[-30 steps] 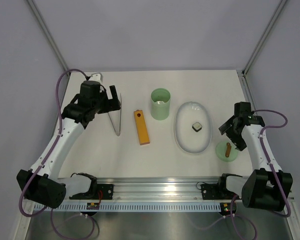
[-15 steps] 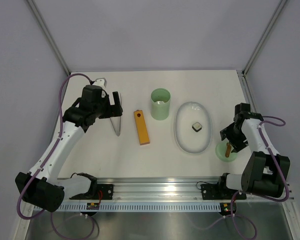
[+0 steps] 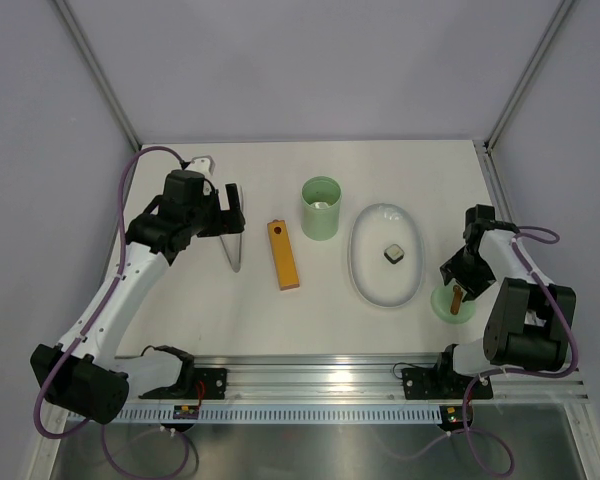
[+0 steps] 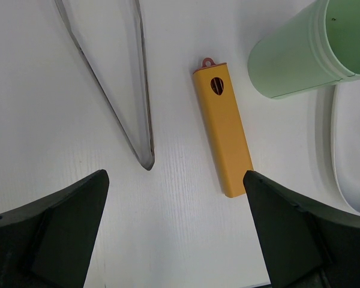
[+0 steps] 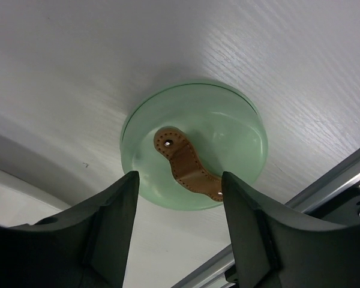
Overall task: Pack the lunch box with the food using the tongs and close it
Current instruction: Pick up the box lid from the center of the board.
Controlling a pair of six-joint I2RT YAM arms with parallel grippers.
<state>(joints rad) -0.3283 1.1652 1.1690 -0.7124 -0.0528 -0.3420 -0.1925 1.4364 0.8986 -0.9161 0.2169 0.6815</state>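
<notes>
The lunch box, a pale mint-green plastic cylinder (image 3: 320, 210), stands upright and without lid in the middle of the desk (image 3: 310, 300), closer to the far edge. Something pale is inside it, but what it is cannot be told. Its matching round green lid (image 5: 228, 129) lies flat near the right edge, towards the near right corner. On the lid lies a brown strap-like handle (image 5: 186, 162) with small holes along its border.

The right gripper (image 5: 180, 180) hangs low over this lid. Its two black fingers (image 5: 108, 222) are apart, one at each side of the handle, and they do not clamp it.

Between the box and the lid lies a white oval plate (image 3: 365, 270) with one dark-and-white cube of food (image 3: 394, 254) on it.

The slim grey metal V-shaped tongs (image 4: 117, 90) lie on the left part of the desk, the joined end towards the near edge. A long orange rectangular block (image 4: 223, 129) lies between the tongs and the box. The left gripper (image 4: 174, 180) hovers over the tongs with the jaws wide apart, holding nothing.
</notes>
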